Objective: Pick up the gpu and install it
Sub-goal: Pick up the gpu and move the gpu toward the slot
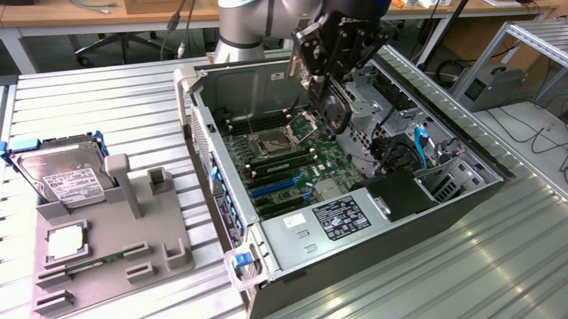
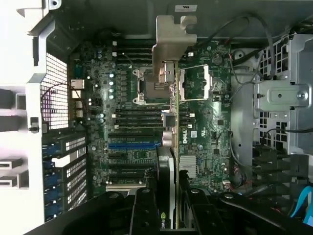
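gpu (image 2: 167, 166) in gripper (image 2: 168, 213), above motherboard (image 2: 124, 105)

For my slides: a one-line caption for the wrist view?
Jaws clamp the gpu edge-on over the motherboard, silver bracket at its far end.

The table (image 1: 106, 100) is a silver metal top made of long ribbed slats laid side by side, with bright light glaring off them. Two things sit directly on it. A computer case (image 1: 355, 279) lies on its side with the open side facing up, filling the middle and reaching towards the exterior view's right. A flat grey tray (image 1: 116, 232) with raised blocks and slots lies on the exterior view's left, near the case, with a narrow strip of slats between them.
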Controlling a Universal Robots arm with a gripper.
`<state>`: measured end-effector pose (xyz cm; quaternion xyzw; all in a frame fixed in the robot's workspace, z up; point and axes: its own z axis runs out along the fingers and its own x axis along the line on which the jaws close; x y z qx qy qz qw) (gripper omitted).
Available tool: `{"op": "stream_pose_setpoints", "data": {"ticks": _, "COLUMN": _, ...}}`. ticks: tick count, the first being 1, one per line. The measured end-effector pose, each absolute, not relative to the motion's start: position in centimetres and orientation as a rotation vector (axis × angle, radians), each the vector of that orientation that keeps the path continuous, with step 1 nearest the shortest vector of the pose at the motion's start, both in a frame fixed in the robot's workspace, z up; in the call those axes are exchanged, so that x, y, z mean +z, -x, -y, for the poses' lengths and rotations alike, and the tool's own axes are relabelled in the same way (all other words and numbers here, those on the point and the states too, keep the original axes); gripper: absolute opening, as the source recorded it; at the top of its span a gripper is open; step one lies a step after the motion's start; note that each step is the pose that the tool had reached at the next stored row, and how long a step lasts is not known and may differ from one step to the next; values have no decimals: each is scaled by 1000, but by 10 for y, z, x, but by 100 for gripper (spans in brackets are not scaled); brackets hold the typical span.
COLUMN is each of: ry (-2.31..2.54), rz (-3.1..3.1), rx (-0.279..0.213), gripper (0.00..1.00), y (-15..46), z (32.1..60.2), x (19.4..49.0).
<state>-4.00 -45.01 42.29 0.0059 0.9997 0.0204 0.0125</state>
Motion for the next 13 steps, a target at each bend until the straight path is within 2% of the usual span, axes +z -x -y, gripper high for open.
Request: {"op": "stream_pose_setpoints", "data": {"ticks": 13, "ry": -19, "rz": -3116, "rx": 64, "gripper": 27, "y": -21, "z": 449, "x": 423}}
